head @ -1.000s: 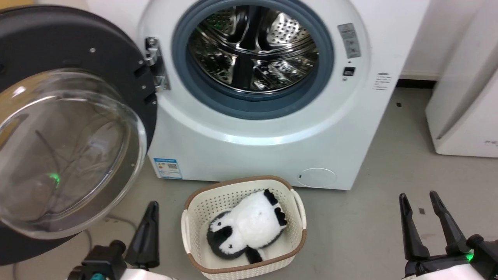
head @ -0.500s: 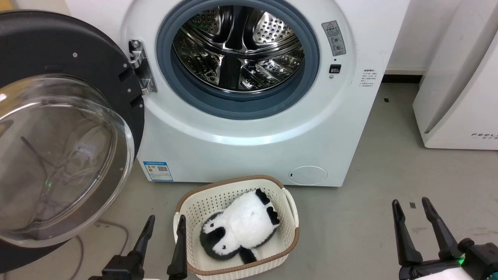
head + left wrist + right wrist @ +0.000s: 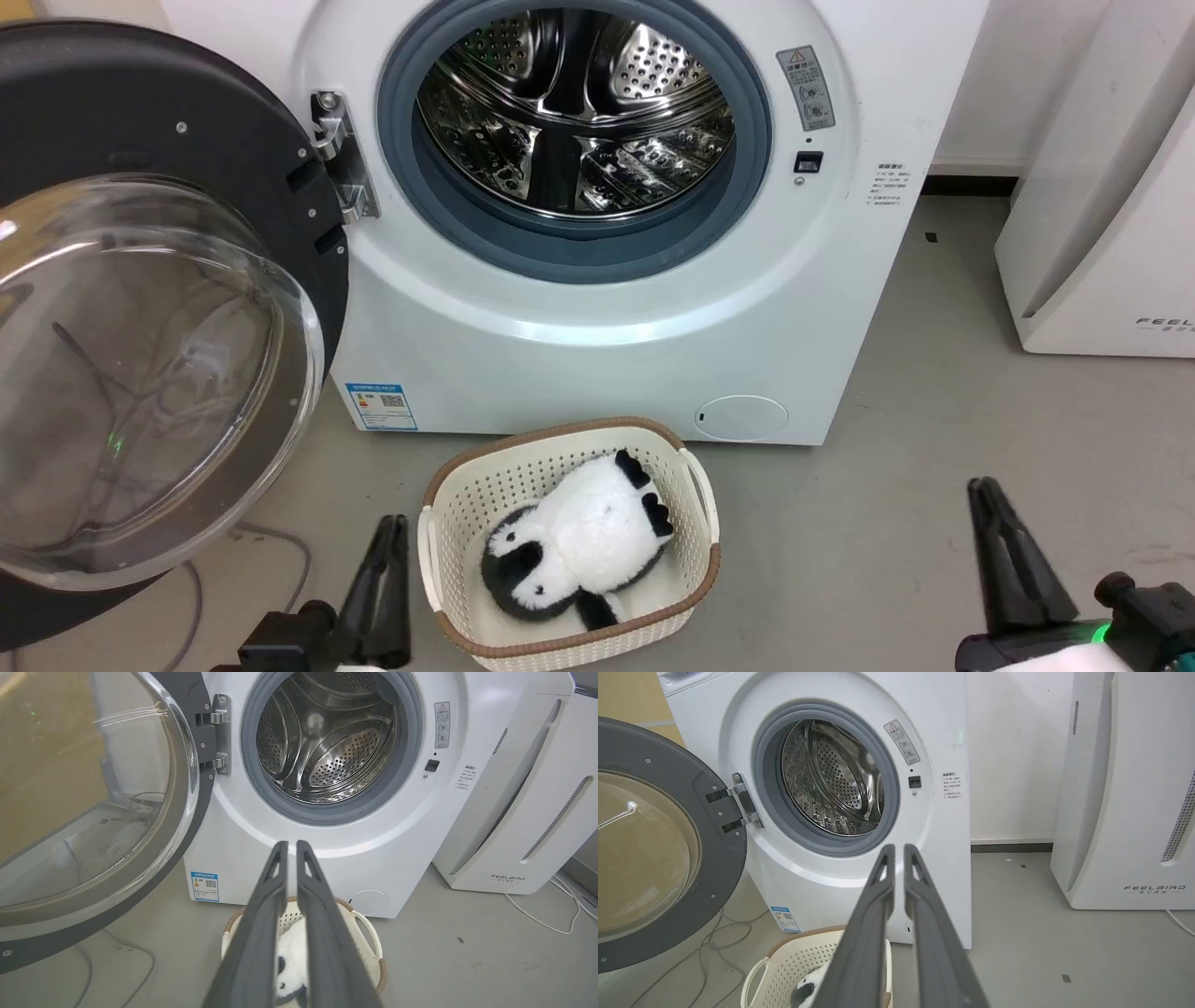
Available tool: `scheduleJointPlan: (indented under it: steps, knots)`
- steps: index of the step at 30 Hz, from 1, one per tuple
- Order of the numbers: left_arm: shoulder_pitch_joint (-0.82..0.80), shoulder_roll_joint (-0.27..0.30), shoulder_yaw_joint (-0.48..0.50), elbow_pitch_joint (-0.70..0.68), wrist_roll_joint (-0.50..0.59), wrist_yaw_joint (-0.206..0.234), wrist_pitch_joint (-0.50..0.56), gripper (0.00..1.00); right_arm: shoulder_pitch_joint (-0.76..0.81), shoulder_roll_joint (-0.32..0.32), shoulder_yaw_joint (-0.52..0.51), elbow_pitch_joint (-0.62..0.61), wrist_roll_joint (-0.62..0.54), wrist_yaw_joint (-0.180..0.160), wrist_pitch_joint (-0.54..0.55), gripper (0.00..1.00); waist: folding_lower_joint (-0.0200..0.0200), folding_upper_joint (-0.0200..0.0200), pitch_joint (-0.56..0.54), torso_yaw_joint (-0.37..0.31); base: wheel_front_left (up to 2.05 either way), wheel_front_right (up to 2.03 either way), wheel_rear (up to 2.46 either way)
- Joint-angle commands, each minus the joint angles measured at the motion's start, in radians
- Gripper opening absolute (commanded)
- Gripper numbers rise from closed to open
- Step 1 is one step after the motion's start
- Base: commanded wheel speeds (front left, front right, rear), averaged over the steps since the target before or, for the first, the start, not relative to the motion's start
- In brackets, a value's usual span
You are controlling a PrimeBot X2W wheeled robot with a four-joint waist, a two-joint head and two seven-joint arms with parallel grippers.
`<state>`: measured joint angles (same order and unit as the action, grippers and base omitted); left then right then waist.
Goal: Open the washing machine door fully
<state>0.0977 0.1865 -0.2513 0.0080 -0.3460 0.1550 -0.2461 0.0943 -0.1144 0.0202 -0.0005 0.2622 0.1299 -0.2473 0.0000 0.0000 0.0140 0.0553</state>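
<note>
washing machine door hangs wide open, left of washing machine. left gripper, right gripper pinched closed, empty. you risk nudging laundry basket beside left fingers, or knocking door back.

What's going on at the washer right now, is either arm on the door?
No. The washing machine door stands wide open at the left of the washing machine, its inner face and glass bowl towards the head camera, and the steel drum is exposed. Neither arm touches the door. The left gripper and right gripper sit low over the floor, fingers closed together and holding nothing. A basket with a plush panda sits on the floor in front of the machine.
</note>
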Motion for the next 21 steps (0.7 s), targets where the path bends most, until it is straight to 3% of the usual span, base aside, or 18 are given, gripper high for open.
scheduleJointPlan:
  steps: [1, 21]
  knots:
    - [-0.001, -0.001, 0.002, 0.000, 0.003, -0.001, 0.002, 0.00, -0.001, 0.001, 0.000, 0.000, -0.002, 0.000, 0.002, 0.00, 0.0000, 0.0000, 0.000, 0.000, 0.00, 0.00, 0.00]
    - [-0.016, -0.023, 0.042, -0.001, 0.058, -0.026, 0.041, 0.00, -0.016, 0.011, -0.003, 0.000, -0.044, 0.000, 0.042, 0.00, 0.0000, 0.0000, -0.002, -0.009, 0.00, 0.00, 0.00]
